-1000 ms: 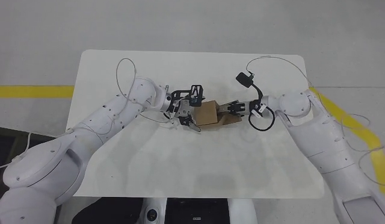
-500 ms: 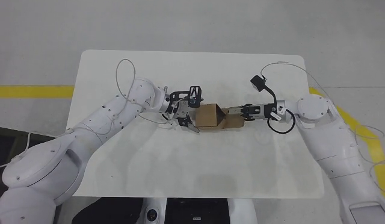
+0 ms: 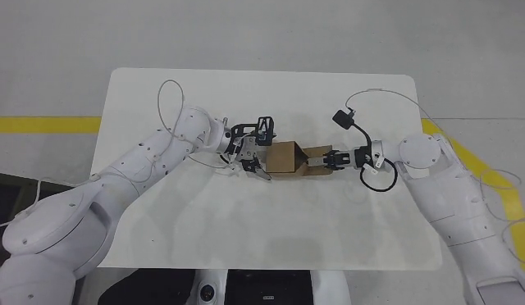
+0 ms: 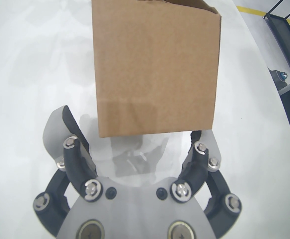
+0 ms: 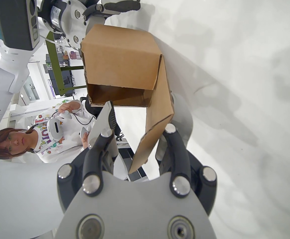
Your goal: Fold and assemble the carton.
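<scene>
A small brown carton (image 3: 285,157) lies on its side at the middle of the white table (image 3: 164,100). My left gripper (image 3: 263,149) is open at its closed end; in the left wrist view the fingers (image 4: 70,130) flank the carton (image 4: 155,70) without squeezing it. The other end is open, and one flap (image 3: 317,161) sticks out toward my right gripper (image 3: 333,158). In the right wrist view that gripper (image 5: 138,116) is open, with the flap (image 5: 160,110) between its fingers and resting against one. The other finger sits at the carton's (image 5: 120,58) mouth.
Loose cables loop over both arms above the table. The table's front edge (image 4: 271,80) curves past the carton, with a black rack (image 4: 284,26) on the floor beyond it. Bare tabletop lies in front of and behind the carton.
My right arm drew back to the right, then eased slightly toward the carton. The flap swung outward with it. The left arm and the carton body kept still.
</scene>
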### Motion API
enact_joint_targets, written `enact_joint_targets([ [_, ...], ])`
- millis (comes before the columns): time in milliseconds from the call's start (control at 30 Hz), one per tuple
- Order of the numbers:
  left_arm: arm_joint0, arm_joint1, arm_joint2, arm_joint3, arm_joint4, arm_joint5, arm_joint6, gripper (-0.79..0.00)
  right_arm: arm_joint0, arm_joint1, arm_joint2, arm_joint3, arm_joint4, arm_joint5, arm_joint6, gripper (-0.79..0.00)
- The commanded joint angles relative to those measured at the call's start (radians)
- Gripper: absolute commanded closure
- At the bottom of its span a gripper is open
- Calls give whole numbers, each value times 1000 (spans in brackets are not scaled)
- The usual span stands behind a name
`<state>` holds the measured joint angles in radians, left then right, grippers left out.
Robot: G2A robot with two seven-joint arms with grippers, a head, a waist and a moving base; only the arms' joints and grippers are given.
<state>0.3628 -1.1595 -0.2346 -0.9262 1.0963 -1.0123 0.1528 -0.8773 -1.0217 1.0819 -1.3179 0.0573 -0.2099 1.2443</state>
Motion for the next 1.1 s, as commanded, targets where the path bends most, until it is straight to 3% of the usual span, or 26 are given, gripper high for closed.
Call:
enact_joint_targets([
  [0,-1,0,2,0,-2,0,0,-785,0,0,-2,-1,-10,16,-9,-354],
  [1067,-19,-2,35,-8,-26,0,-6,-785,75,-21,-137,-170,-247,263,-88,-369],
])
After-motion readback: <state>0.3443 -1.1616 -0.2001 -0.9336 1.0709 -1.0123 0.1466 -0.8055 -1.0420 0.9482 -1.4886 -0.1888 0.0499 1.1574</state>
